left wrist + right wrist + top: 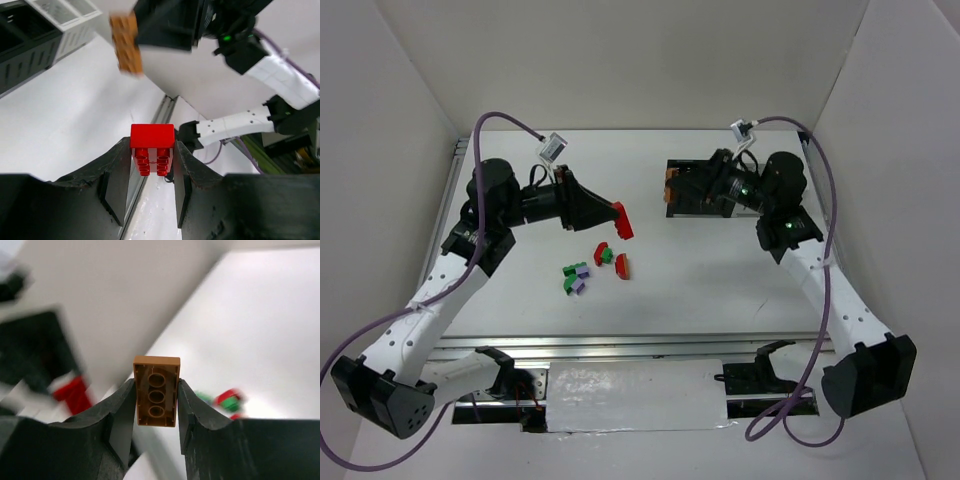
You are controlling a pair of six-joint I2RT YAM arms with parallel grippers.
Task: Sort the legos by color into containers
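Left fingers (119,175) clamp red lego (152,147); right fingers (121,412) clamp brown-orange lego (156,397). Carry step. Next: reach containers (30,55), one colour per bin, release. Remaining legos (590,268) wait mid-tabletop (720,290).

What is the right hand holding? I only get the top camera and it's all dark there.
Observer: A brown-orange lego. The right wrist view shows it pinched in the right hand, with three round holes facing the camera.
Operator: Is the red one held tight too?
Observer: In the left wrist view both fingers of the left hand touch the sides of the red lego.
Operator: Where are the boxes?
Observer: The left wrist view shows the containers in its top left corner, a black one joined to a white ribbed one.
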